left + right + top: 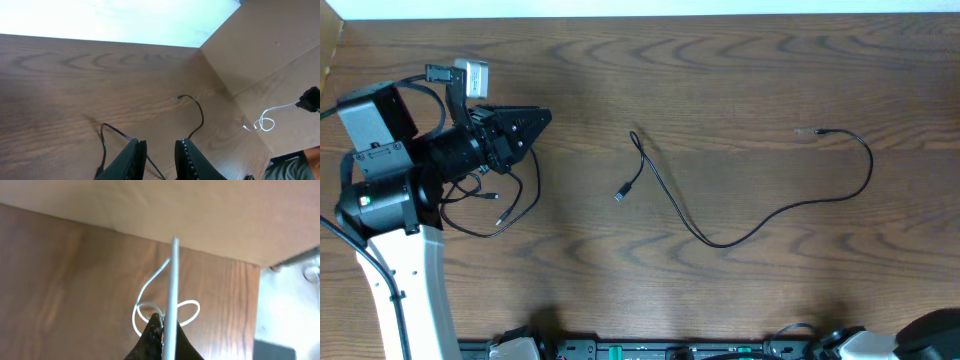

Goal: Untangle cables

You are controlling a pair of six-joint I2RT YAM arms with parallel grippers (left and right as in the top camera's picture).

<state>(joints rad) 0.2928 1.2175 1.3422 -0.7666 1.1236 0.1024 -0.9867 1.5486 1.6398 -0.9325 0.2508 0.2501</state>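
the long black cable [720, 243] lay loose in the middle of the counter [740, 70], with its long axis going from left to right. near its left end it made a sharp bend on the far side, and the plug there pointed to the near left. its right end curved back and pointed left. a shorter black cable [534, 195] lay in loops at the left, under the left arm. the left pincer [160, 145] had its fingers a little apart, and the gap was empty. the right pincer [161, 335] was closed together on the white cable [172, 290], which made small loops beside the tip.
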